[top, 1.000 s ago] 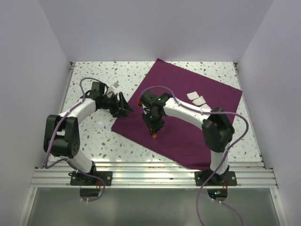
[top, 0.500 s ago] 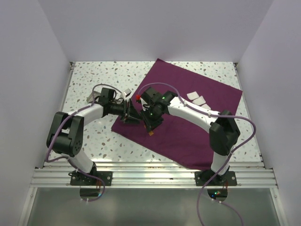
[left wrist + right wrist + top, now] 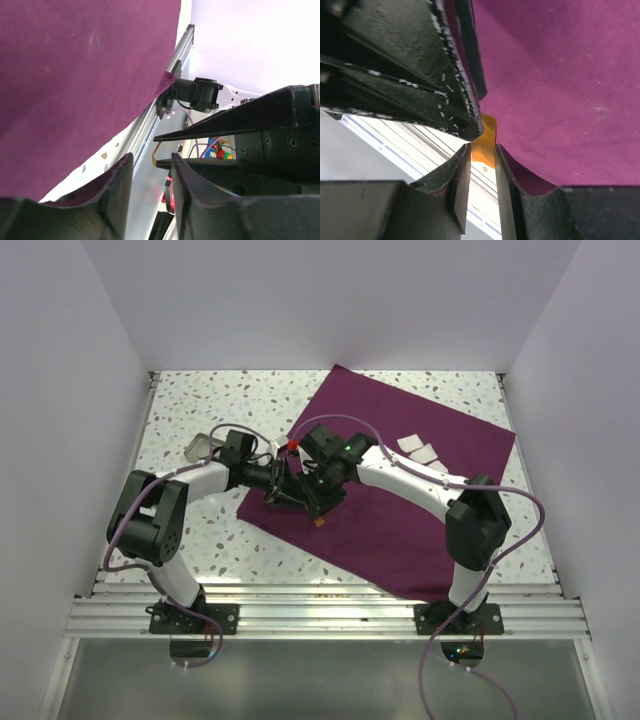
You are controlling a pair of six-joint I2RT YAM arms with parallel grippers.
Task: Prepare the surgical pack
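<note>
Plum-purple cloth spread on speckled bench, right claw pinching orange strip, left claw half open, empty, just beside it

Seen from above, the fingertips of the left gripper and the right gripper are masked by the grippers' own bodies where they meet over the near-left corner of the cloth. The orange strip cannot be identified, and one end is lost behind a finger of the left gripper. A pale object at the far left is partly covered by the left arm and too small to be made out.
</note>
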